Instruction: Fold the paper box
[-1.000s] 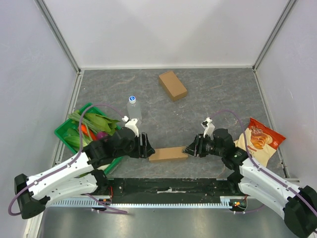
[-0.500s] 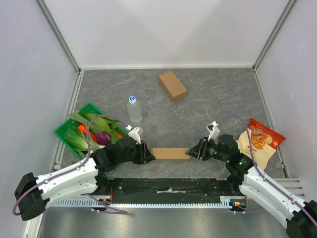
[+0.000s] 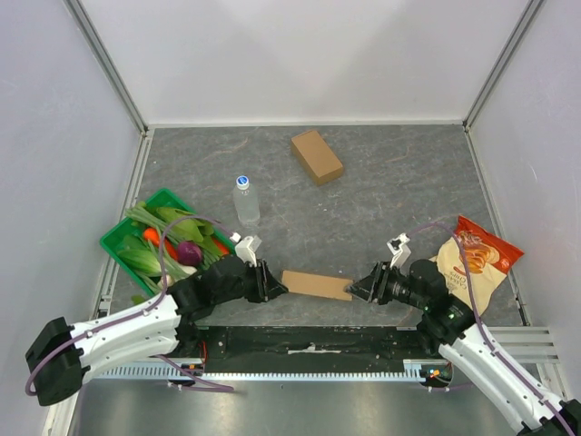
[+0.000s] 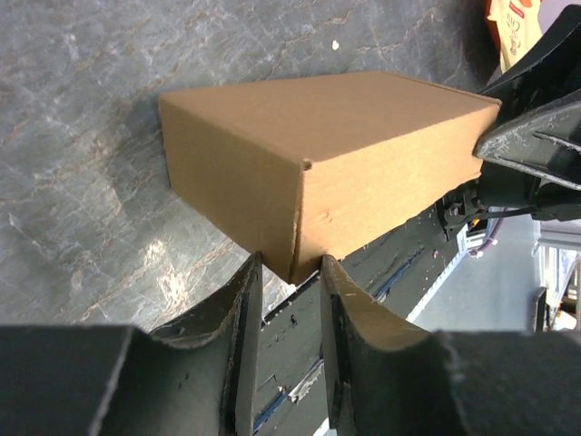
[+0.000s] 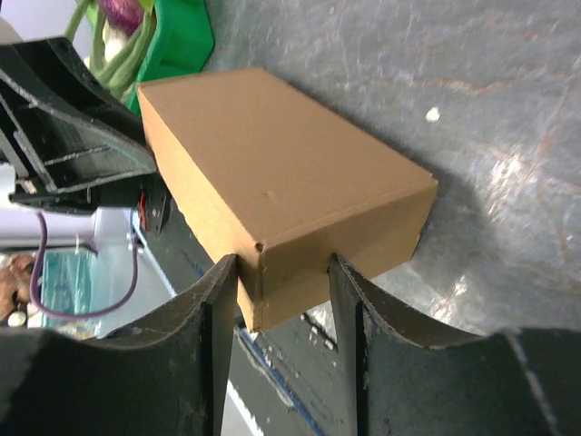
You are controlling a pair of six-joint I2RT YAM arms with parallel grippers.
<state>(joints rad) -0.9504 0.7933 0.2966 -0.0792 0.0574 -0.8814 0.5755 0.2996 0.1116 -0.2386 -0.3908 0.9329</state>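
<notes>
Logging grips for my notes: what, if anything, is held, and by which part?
The cardboard box, at both ends: the left gripper pinches the near corner of its left end, the right gripper the near corner of its right end.

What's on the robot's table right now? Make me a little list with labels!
Being folded: closed brown cardboard box, at the grey table's near edge
Left gripper: at the box's left end, straddling a corner; grip unclear
Right gripper: at its right end, likewise
Far side: second brown cardboard box
Middle: clear plastic bottle, upright
Left: green plastic crate of vegetables
Right: orange crisp bag
</notes>
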